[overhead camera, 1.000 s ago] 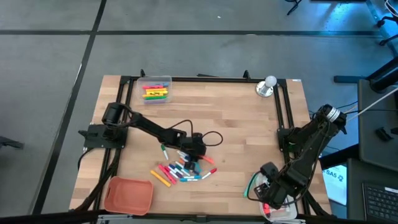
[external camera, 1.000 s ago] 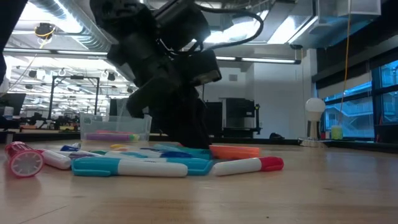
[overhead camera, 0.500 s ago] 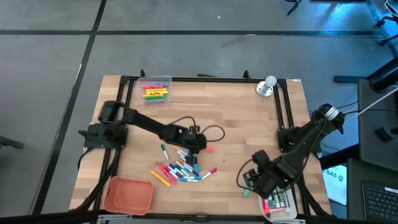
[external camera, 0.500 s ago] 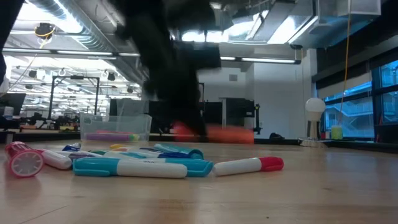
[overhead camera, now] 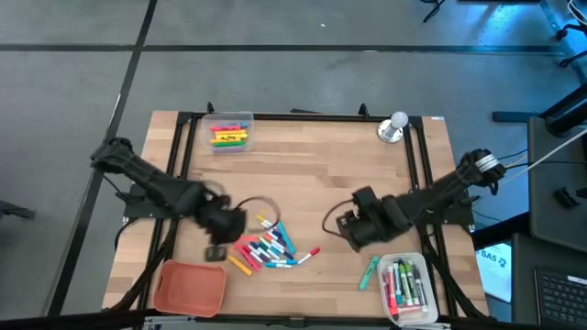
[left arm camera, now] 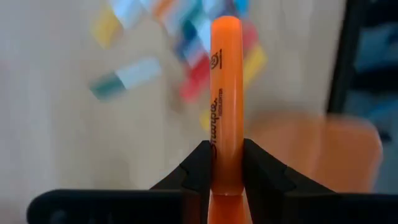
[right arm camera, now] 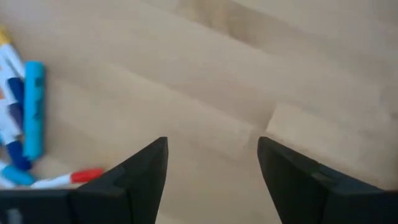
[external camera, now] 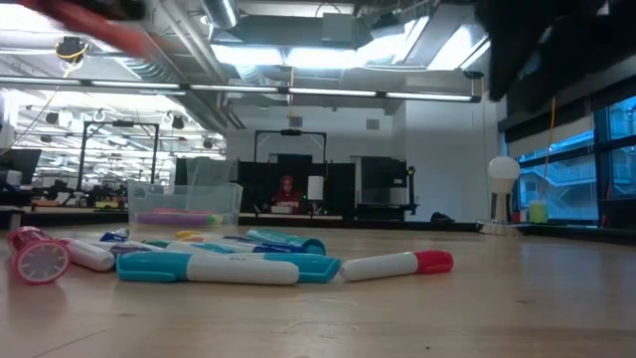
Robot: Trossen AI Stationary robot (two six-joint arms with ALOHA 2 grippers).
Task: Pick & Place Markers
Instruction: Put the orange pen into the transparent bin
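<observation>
A pile of markers (overhead camera: 266, 249) in many colours lies on the wooden table, near the front and left of centre; the low view shows them (external camera: 229, 265) lying flat. My left gripper (overhead camera: 222, 223) hangs above the table just left of the pile, shut on an orange marker (left arm camera: 225, 93). My right gripper (overhead camera: 351, 227) is right of the pile, above bare wood, open (right arm camera: 211, 146) with nothing between its fingers. One green marker (overhead camera: 369, 272) lies alone near the front right. My left gripper pinches the orange marker between its two fingers (left arm camera: 198, 169) at the barrel's lower part (left arm camera: 225, 163), near one end. The marker lies along the fingers and sticks out well past their tips. It is lifted clear of the table, and the gripper points steeply down.
An orange tray (overhead camera: 190, 286) sits at the front left corner. A clear box (overhead camera: 229, 135) with markers stands at the far left, and a clear tub (overhead camera: 404, 286) with markers at the front right. A white bulb on a silver base (overhead camera: 393, 126) stands at the far right.
My left gripper has lifted the orange marker out of the pile and carried it up and toward the table's left edge, tipping to point more steeply down. My right gripper has swung from the tub at the front right corner toward the table's middle, staying open.
</observation>
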